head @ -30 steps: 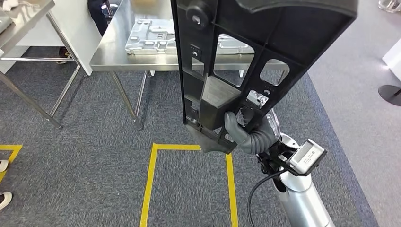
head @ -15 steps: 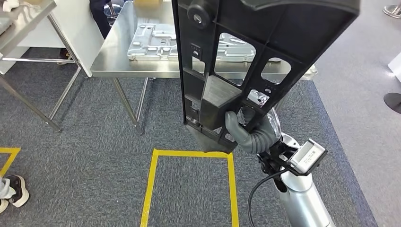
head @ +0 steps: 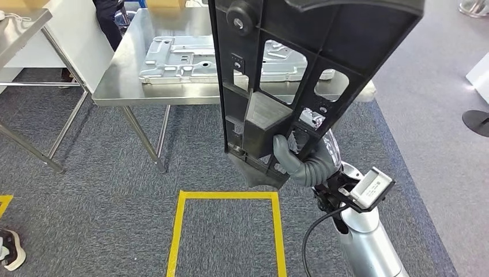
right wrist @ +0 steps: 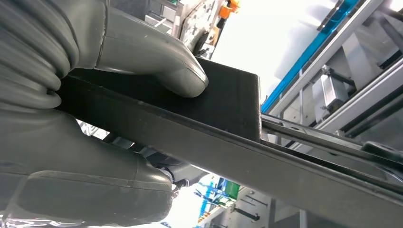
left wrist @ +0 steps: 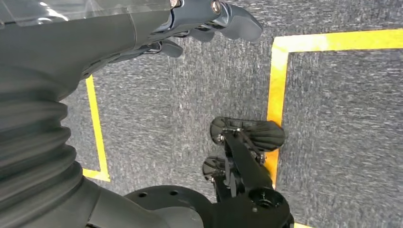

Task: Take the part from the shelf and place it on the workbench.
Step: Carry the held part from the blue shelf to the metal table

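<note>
Part [head: 323,52]: one long black plastic panel, ribbed, with several cut-out windows, carried upright in front of my head camera and leaning slightly right. Its lower end sits above the grey carpet, its upper end runs out of the frame.

Right hand [head: 303,158]: I have it gripping the part at the lower end, thumb [right wrist: 152,59] pressed on the black block there, fingers wrapped behind the frame.

Left hand [left wrist: 209,21]: hanging over the carpet, holding nothing; fingers spread open.

Workbench [head: 115,86]: steel table, far centre, beyond the part. On it lies a silver stamped metal plate [head: 179,57].

Floor: yellow tape rectangle [head: 179,231] near centre. Second steel table [head: 23,29] far left. A person's shoe [head: 11,257] at the near-left edge.
</note>
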Robot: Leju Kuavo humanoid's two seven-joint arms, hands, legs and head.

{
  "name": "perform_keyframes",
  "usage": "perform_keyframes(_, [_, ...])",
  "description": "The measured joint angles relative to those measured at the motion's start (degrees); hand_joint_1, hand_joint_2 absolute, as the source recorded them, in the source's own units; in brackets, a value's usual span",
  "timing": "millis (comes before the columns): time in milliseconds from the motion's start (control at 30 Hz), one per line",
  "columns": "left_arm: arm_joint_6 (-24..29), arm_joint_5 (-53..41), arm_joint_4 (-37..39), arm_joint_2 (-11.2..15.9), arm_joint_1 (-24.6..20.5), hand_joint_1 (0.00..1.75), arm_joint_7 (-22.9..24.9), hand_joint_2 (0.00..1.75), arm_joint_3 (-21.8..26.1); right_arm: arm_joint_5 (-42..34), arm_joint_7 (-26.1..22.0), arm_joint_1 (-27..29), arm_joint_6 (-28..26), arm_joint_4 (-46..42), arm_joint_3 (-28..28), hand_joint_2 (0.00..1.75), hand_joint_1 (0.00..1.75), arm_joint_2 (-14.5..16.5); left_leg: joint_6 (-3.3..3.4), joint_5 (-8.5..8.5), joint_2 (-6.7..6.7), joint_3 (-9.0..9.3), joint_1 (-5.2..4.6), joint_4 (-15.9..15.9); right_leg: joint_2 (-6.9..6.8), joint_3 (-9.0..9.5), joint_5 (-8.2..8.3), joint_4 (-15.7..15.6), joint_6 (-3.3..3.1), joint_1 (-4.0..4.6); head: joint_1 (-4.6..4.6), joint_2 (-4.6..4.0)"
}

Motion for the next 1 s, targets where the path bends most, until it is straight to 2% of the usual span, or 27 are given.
perform_keyframes(67, [0.1,0.0,0.0,0.1,0.1,0.00,0.0,1.75,0.0,0.0,-0.1,0.0,-0.1,0.1,0.0,1.75,1.75,0.0,0.72,-0.42,-0.11,0.58,-0.16,-1.1,0.08,0.23,0.16,0.4,0.80,0.03,0.02,0.00])
perform_keyframes(100, [0.1,0.0,0.0,0.0,0.2,0.00,0.0,1.75,0.0,0.0,-0.2,0.0,-0.1,0.1,0.0,1.75,1.75,0.0,1.11,0.06,-0.15,1.19,-0.03,-1.5,0.06,0.38,0.10,0.9,1.19,0.04,-0.02,0.00])
perform_keyframes(167, [0.1,0.0,0.0,0.0,0.2,0.00,-0.1,1.75,0.0,-0.1,-0.4,-0.1,-0.1,0.0,-0.1,1.75,1.75,0.0,1.70,0.45,-0.18,2.47,0.28,-2.0,0.02,-0.18,-0.93,3.5,1.86,-0.01,0.28,0.01])
perform_keyframes(200, [0.1,0.0,0.0,0.0,0.1,0.00,-0.1,1.75,0.0,-0.2,-0.5,-0.2,-0.1,0.0,-0.1,1.75,1.75,0.0,1.84,0.38,-0.16,2.91,0.34,-2.1,0.00,-1.52,-2.22,6.1,2.15,-0.16,0.39,0.01])
perform_keyframes(267, [0.1,0.0,0.0,0.0,0.0,0.00,-0.2,1.75,0.0,-0.3,-0.6,-0.2,-0.1,0.1,-0.2,1.75,1.75,0.0,2.00,-0.09,-0.18,3.20,0.32,-2.0,-0.01,-6.09,-5.40,13.2,2.69,-0.46,0.61,0.01])
perform_keyframes(300, [0.1,0.0,0.0,-0.1,0.0,0.00,-0.2,1.75,0.0,-0.4,-0.5,-0.1,-0.1,0.2,-0.2,1.75,1.75,0.0,1.96,-0.37,-0.21,3.36,0.33,-2.0,-0.01,-8.19,-6.36,15.7,2.91,-0.61,0.60,0.00])
perform_keyframes(333, [0.1,0.0,0.0,-0.1,0.1,0.00,-0.2,1.75,0.0,-0.4,-0.5,0.0,-0.1,0.3,-0.2,1.75,1.75,0.0,1.88,-0.73,-0.24,3.62,0.33,-2.0,-0.03,-9.45,-6.28,16.5,3.01,-0.74,0.61,0.00])
perform_keyframes(367, [0.1,0.0,0.0,-0.1,0.2,0.00,-0.2,1.75,0.0,-0.5,-0.5,0.1,-0.1,0.4,-0.2,1.75,1.75,0.0,1.76,-1.13,-0.27,4.03,0.35,-1.9,-0.06,-9.57,-4.93,15.0,2.97,-0.85,0.61,0.00])
perform_keyframes(433, [0.1,0.0,0.0,-0.2,0.2,0.00,-0.2,1.75,0.0,-0.5,-0.5,0.1,-0.1,0.5,-0.2,1.75,1.75,0.0,1.39,-2.15,-0.29,5.14,0.36,-1.9,-0.23,-7.32,0.42,7.4,2.67,-0.95,0.63,0.00])
perform_keyframes(500, [0.1,0.0,0.0,-0.3,0.1,0.00,-0.3,1.75,0.0,-0.5,-0.5,0.1,-0.1,0.6,-0.2,1.75,1.75,0.0,0.77,-3.08,-0.29,5.95,0.31,-2.0,-0.42,-5.41,3.26,1.6,2.02,-0.63,0.48,0.00])
perform_keyframes(533, [0.1,0.0,0.0,-0.3,0.0,0.00,-0.3,1.75,0.0,-0.5,-0.5,0.0,-0.1,0.6,-0.2,1.75,1.75,0.0,0.40,-3.31,-0.26,6.21,0.27,-2.0,-0.45,-5.17,3.53,0.6,1.59,-0.47,0.44,0.00])
perform_keyframes(567, [0.1,0.0,0.0,-0.3,0.0,0.00,-0.3,1.75,0.0,-0.6,-0.5,0.0,-0.1,0.7,-0.2,1.75,1.75,0.0,0.02,-3.35,-0.24,6.46,0.22,-1.9,-0.42,-5.08,3.09,0.5,1.17,-0.36,0.34,0.00])
perform_keyframes(633, [0.1,0.0,0.0,-0.3,0.0,0.00,-0.3,1.75,0.0,-0.6,-0.5,0.0,-0.1,0.7,-0.2,1.75,1.75,0.0,-0.55,-3.34,-0.15,6.30,0.26,-0.5,-0.33,-4.19,3.15,0.2,0.38,-0.56,0.32,0.01])
perform_keyframes(667, [0.1,0.0,0.0,-0.3,-0.1,0.00,-0.3,1.75,0.0,-0.6,-0.5,0.0,-0.1,0.7,-0.2,1.75,1.75,0.0,-0.74,-3.43,-0.14,5.34,0.31,1.4,-0.32,-3.60,2.87,0.0,0.04,-0.66,0.19,0.01])
perform_keyframes(700, [0.1,0.0,0.0,-0.3,-0.2,0.00,-0.3,1.75,0.0,-0.6,-0.5,-0.1,-0.1,0.7,-0.2,1.75,1.75,0.0,-0.93,-3.93,-0.14,3.61,0.41,4.4,-0.33,-3.00,2.55,-0.1,-0.23,-0.72,0.13,0.01])
perform_keyframes(733, [0.1,0.0,0.0,-0.3,-0.2,0.00,-0.3,1.75,0.0,-0.6,-0.5,-0.2,-0.1,0.7,-0.2,1.75,1.75,0.1,-1.15,-4.90,-0.14,1.30,0.48,8.2,-0.35,-2.53,2.12,-0.1,-0.42,-0.68,0.08,0.01])
perform_keyframes(800, [0.1,0.0,0.0,-0.3,-0.1,0.00,-0.3,1.75,0.0,-0.6,-0.5,-0.1,-0.1,0.7,-0.2,1.75,1.75,0.1,-1.51,-8.09,-0.13,-3.67,0.56,14.7,-0.29,-1.47,1.10,-0.1,-0.58,-0.59,0.03,0.00])
perform_keyframes(833, [0.1,0.0,0.0,-0.3,0.0,0.00,-0.3,1.75,0.0,-0.6,-0.5,-0.1,-0.1,0.8,-0.2,1.75,1.75,0.1,-1.57,-9.21,-0.13,-5.25,0.57,15.8,-0.23,-0.80,0.53,-0.1,-0.58,-0.56,0.01,0.00])
perform_keyframes(867, [0.1,0.0,0.0,-0.3,0.1,0.00,-0.3,1.75,0.0,-0.6,-0.5,-0.1,-0.1,0.8,-0.2,1.75,1.75,0.1,-1.47,-9.25,-0.13,-5.92,0.57,14.9,-0.17,0.02,-0.09,-0.1,-0.54,-0.52,0.01,0.00])
perform_keyframes(900, [0.1,0.0,0.0,-0.3,0.2,0.00,-0.3,1.75,0.0,-0.6,-0.5,-0.1,-0.1,0.8,-0.2,1.75,1.75,0.1,-1.25,-7.84,-0.12,-5.73,0.56,12.2,-0.14,0.93,-0.76,-0.1,-0.46,-0.49,0.01,0.00])
perform_keyframes(967, [0.1,0.0,0.0,-0.2,0.3,0.00,-0.3,1.75,0.0,-0.7,-0.4,-0.1,-0.1,0.9,-0.2,1.75,1.75,0.1,-0.57,-1.42,-0.14,-4.20,0.38,4.7,-0.13,2.61,-2.12,-0.1,-0.17,-0.34,0.03,0.00])
perform_keyframes(1000, [0.1,0.0,0.0,-0.2,0.4,0.00,-0.3,1.75,0.0,-0.7,-0.4,-0.2,-0.1,1.0,-0.2,1.75,1.75,0.2,-0.22,1.29,-0.15,-3.53,0.21,2.0,-0.08,3.22,-2.78,-0.1,0.11,-0.26,0.05,0.00])
